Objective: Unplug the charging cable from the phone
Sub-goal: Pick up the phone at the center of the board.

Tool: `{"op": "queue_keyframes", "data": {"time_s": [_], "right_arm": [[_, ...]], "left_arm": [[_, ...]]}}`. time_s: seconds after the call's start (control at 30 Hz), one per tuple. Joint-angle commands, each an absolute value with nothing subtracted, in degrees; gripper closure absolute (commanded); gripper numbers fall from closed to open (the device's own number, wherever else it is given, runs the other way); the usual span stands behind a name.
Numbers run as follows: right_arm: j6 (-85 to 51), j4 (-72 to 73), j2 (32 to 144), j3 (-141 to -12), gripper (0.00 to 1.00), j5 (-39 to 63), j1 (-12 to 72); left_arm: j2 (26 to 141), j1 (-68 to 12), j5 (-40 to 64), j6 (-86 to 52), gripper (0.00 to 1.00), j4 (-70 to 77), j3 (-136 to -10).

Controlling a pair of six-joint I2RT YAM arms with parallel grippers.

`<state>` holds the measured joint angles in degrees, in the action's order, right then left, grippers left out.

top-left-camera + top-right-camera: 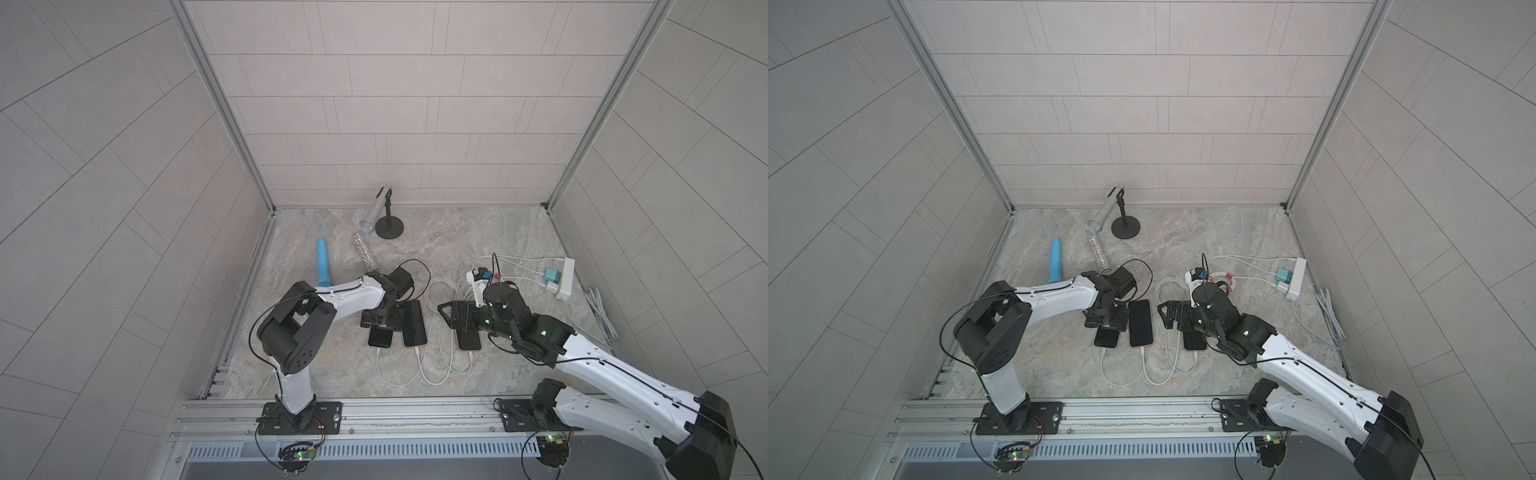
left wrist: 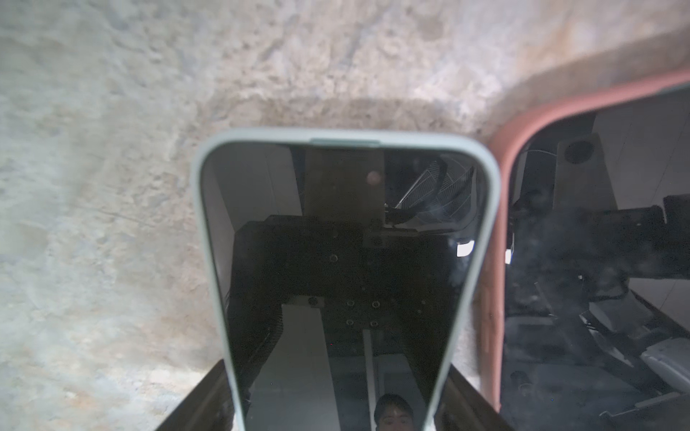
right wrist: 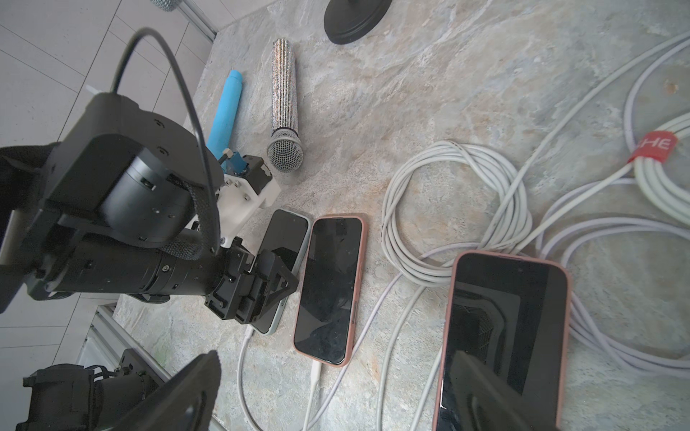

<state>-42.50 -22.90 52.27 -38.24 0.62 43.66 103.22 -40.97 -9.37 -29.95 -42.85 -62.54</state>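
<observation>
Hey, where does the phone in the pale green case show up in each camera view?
In a top view: pale green phone, below centre, half under the left pincer.
In a top view: the phone, slightly left of centre, likewise half covered.
Left wrist: the phone fills the middle.
Right wrist: the phone peeks out beneath that pincer.
Shared landmark: pink-cased phone alongside it.

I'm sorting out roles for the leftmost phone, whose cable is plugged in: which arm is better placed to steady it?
Left. The left gripper straddles that grey-cased phone, fingers flanking its sides. The right gripper hovers open over the rightmost pink-cased phone.
</observation>
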Motion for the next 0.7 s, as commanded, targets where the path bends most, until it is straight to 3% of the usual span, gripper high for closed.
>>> {"op": "queue_keyframes", "data": {"time_s": [0.0, 0.67], "right_arm": [[-42.9, -23.5, 51.5, -37.7, 0.00, 0.5, 44.0], [-44.4, -22.8, 51.4, -37.3, 0.00, 1.2, 44.4]], "left_arm": [[105.6, -41.2, -8.7, -29.3, 0.30, -41.7, -62.0], [101.3, -41.0, -7.5, -29.3, 0.86, -43.5, -62.2]]}}
